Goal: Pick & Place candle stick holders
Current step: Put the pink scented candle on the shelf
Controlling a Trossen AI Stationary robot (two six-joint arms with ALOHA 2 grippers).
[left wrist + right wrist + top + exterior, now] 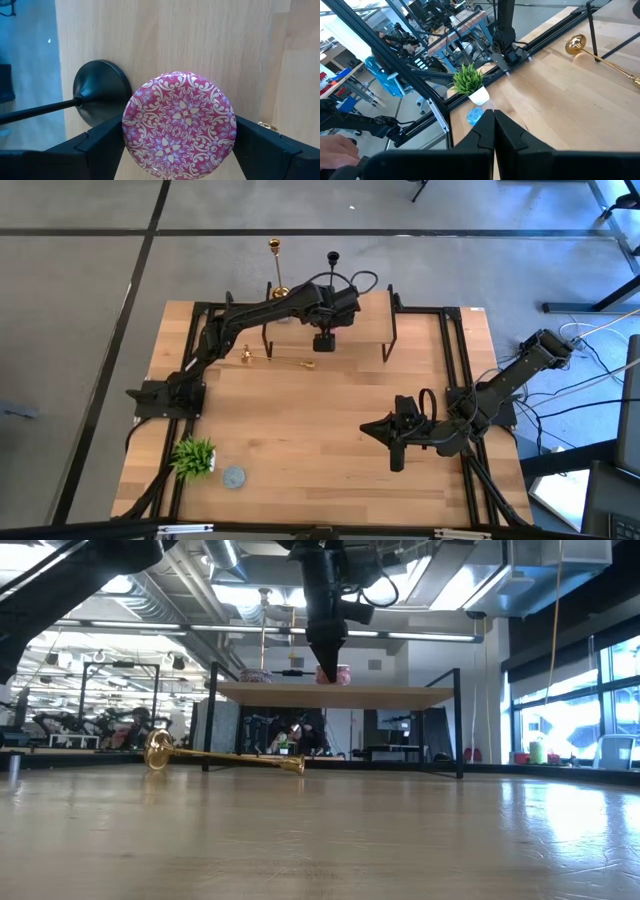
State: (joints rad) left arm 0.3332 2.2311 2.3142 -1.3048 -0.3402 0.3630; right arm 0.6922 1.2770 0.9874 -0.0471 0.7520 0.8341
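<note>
A black candlestick (333,265) stands upright on the raised wooden shelf (370,320); its round base (100,97) rests on the shelf top. A gold candlestick (276,270) stands at the shelf's left end. A second gold candlestick (278,361) lies on its side on the table in front of the shelf (225,755). My left gripper (325,340) points down over the shelf, shut on a pink patterned round tin (178,125) beside the black base. My right gripper (397,450) is shut and empty over the table's right side. My left gripper pinches the pink tin between its two fingers, at two opposite points of its round rim (125,131). The fingers come from above, pointing down. The tin lies flat, its patterned top up, on the shelf top (340,674).
A small green plant in a white pot (194,457) and a bluish round disc (233,477) sit at the table's near left corner. The shelf's black legs (392,340) stand on the table. Bare wood lies in the table's middle.
</note>
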